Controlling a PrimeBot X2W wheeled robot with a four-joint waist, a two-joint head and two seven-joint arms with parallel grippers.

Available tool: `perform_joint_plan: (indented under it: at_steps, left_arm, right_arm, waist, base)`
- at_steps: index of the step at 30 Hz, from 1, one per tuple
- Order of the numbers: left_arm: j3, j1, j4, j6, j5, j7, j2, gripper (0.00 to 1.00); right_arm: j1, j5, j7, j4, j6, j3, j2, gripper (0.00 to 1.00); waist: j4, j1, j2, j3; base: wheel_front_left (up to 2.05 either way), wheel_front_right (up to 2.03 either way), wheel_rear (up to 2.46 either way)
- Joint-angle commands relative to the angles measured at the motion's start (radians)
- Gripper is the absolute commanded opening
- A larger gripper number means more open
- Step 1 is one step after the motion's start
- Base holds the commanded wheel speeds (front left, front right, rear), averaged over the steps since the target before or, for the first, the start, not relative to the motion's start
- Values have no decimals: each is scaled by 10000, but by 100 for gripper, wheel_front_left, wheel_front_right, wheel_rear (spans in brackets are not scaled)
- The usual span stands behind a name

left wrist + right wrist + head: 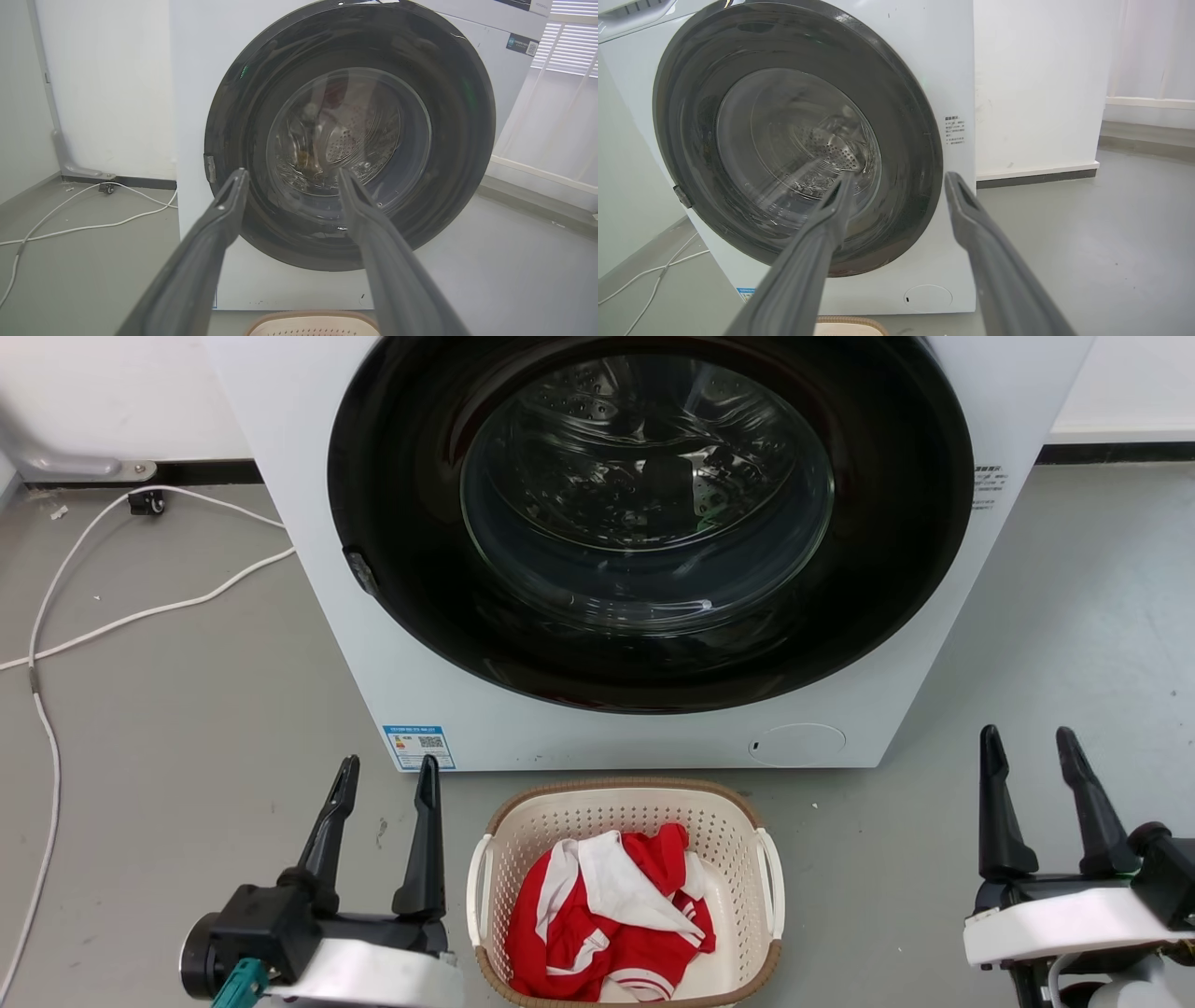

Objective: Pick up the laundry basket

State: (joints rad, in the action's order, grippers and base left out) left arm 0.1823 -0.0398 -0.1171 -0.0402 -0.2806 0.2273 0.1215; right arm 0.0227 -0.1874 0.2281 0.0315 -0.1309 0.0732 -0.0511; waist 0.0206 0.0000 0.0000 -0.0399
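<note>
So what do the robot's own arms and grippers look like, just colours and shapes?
The left gripper and right gripper each have two long, tapering black fingers on a blocky black body, with a white wrist shell behind it. A teal plug sticks out by the left wrist. In the wrist views the fingers look matte dark grey.

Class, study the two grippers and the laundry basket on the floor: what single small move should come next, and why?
Probably lower both grippers inward toward the laundry basket and its white side handles. The left gripper and right gripper are open and empty. They flank the basket without touching it, with one handle facing each.
</note>
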Motion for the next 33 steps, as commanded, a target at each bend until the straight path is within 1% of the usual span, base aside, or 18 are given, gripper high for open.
perform_joint_plan:
  at_steps: [1, 2, 3, 5, 7, 10, 14, 17, 24, 33]
  left_arm:
    - [-256, -176, 153, 448, 156, 90, -134, 100]
    - [-345, -246, 335, 668, 206, 114, -215, 100]
    - [-345, -246, 335, 668, 206, 114, -215, 100]
    - [-521, -292, 673, 985, 385, 167, -327, 100]
    - [-571, -249, 892, 1189, 778, 182, -383, 100]
    - [-548, -178, 1038, 1331, 1389, 249, -434, 100]
    - [-577, -179, 1053, 1385, 1868, 320, -515, 100]
    - [-710, -208, 991, 1427, 1986, 360, -575, 100]
    - [-984, -290, 1115, 1547, 1650, 384, -685, 100]
    - [-1045, -293, 1186, 1638, 1702, 384, -710, 100]
  right_arm:
    - [-37, -8, 93, 86, 3, -64, 6, 100]
    - [-39, 121, 105, 125, 3, -126, 6, 100]
    - [-39, 121, 105, 125, 3, -126, 6, 100]
    - [-58, 281, 139, 211, 3, -214, 9, 100]
    - [-44, 446, 186, 263, 3, -233, 6, 100]
    - [-4, 657, 229, 298, 3, -269, 9, 100]
    - [30, 940, 299, 297, 3, -286, 11, 100]
    - [33, 1061, 363, 296, 3, -261, 12, 100]
    - [24, 1127, 373, 384, 3, -282, 13, 100]
    - [34, 984, 373, 381, 3, -307, 13, 100]
  waist:
    - [6, 0, 0, -15]
    - [10, 0, 0, -23]
    - [10, 0, 0, -23]
    - [21, 0, 0, -35]
    - [35, 0, 0, -55]
    - [44, 0, 0, -89]
    - [45, 0, 0, -128]
    - [36, 0, 0, -157]
    - [14, 0, 0, -165]
    - [5, 0, 0, -152]
  base:
    - [0, 0, 0]
    - [0, 0, 0]
    - [0, 0, 0]
    - [0, 0, 0]
    - [0, 0, 0]
    - [0, 0, 0]
    - [0, 0, 0]
    - [0, 0, 0]
    - [0, 0, 0]
    - [0, 0, 0]
